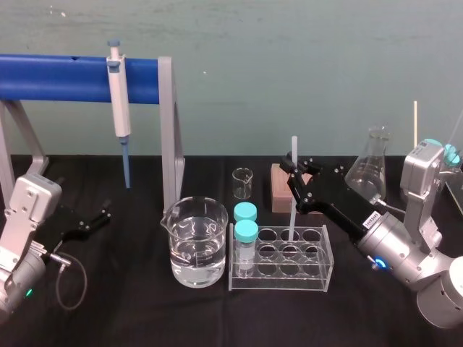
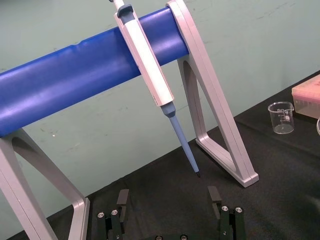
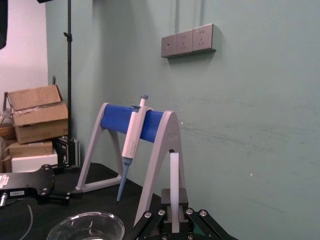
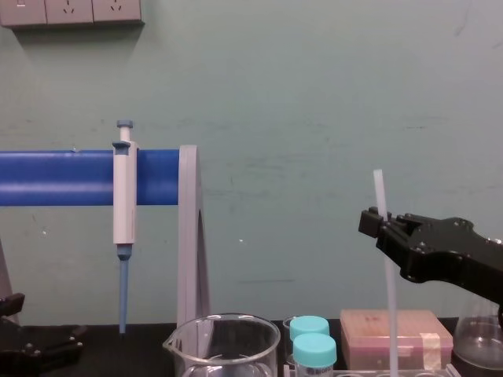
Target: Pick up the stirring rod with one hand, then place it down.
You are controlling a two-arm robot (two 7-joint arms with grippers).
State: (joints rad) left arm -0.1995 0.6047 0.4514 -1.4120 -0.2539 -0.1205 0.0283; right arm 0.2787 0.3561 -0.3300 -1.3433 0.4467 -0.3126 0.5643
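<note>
The blue-barred stand on grey legs (image 1: pixel 72 78) spans the robot's left side of the black table (image 1: pixel 130 318), with a white-bodied, blue-tipped pipette (image 1: pixel 118 87) hanging from the bar. In front of it the left gripper (image 1: pixel 98 217) rests low near the table, its 2 fingers (image 2: pixel 122 200) spread apart and empty, well apart from the work.

At the middle stands a clear glass beaker (image 1: pixel 195 246) holding water. Just beside it is a clear plastic rack (image 1: pixel 318 271) of round cells, with 2 teal-capped vials (image 1: pixel 246 231) in its end column. Behind the rack sit a pinkish-brown block (image 1: pixel 278 189) and a clear conical flask (image 1: pixel 369 170).

The black right gripper (image 1: pixel 298 173) reaches in from the robot's right above the rack, its fingers closed on the thin, translucent white stirring rod (image 1: pixel 293 202). The rod's long axis is upright, nearly vertical in the chest view (image 4: pixel 387 298). The grip sits in its upper part, so a short length stands above the fingers (image 3: pixel 174 175) and most hangs below. Its lower end drops among the rack's cells, so putting it down looks to depend on lowering straight along that axis, and the right arm is plainly the nearer one.

The rod's lower tip is hard to follow through the clear plastic. I cannot tell whether it touches the rack floor or which cell it is in. The chest view cuts it off at the lower edge.
</note>
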